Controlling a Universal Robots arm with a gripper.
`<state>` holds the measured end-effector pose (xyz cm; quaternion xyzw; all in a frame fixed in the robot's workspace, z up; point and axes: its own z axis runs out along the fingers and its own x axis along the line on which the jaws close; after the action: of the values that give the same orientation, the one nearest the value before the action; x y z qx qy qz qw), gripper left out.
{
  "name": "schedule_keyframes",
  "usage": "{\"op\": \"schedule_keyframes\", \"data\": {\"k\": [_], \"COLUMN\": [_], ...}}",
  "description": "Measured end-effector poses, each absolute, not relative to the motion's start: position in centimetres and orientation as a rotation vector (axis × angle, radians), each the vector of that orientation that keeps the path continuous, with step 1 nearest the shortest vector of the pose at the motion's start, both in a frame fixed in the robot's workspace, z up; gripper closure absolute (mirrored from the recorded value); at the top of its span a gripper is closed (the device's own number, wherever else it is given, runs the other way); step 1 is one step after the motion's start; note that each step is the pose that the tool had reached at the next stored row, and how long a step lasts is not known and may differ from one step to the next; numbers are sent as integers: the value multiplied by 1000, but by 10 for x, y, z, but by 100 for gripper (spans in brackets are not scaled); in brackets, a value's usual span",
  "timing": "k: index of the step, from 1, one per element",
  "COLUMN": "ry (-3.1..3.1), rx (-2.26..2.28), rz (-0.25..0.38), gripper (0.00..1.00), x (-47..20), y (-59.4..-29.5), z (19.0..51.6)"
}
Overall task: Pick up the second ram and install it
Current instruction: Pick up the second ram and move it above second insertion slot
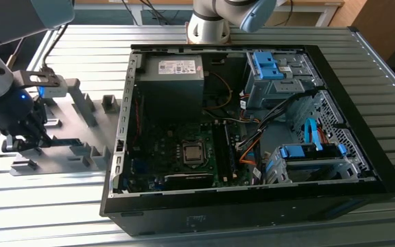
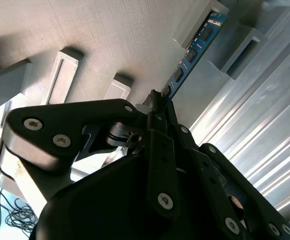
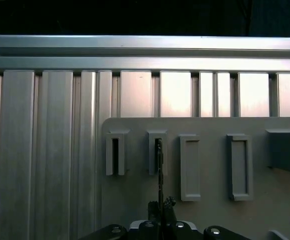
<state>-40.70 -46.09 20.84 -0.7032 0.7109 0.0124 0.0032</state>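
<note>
The second ram (image 2: 194, 47) is a thin blue-green stick with black chips, standing on edge in the grey fixture (image 2: 110, 40); its far end rests in a slotted block. Seen edge-on, the ram (image 3: 159, 165) runs from a slot block down to my fingers. My gripper (image 2: 158, 100) is shut on the ram's near end, one finger on each face. In the first wrist view the gripper (image 3: 160, 206) pinches the stick's edge. In the exterior view the gripper (image 1: 20, 144) hangs over the fixture (image 1: 81, 154) at that view's left.
The open computer case (image 1: 125, 103) lies to the exterior view's right of the fixture, with the motherboard (image 1: 183, 149) and its memory slots (image 1: 228, 149) exposed. Blue drive-bay clips (image 1: 266, 64) sit at the case's far side. Several grey blocks (image 3: 239, 167) stand around the ram.
</note>
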Motion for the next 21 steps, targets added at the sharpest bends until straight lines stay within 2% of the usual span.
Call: {"op": "schedule_keyframes", "data": {"k": [21], "ry": [2229], "rx": [-2205], "rz": [39], "gripper": [86], "x": [-407], "y": [-461], "z": [215]}}
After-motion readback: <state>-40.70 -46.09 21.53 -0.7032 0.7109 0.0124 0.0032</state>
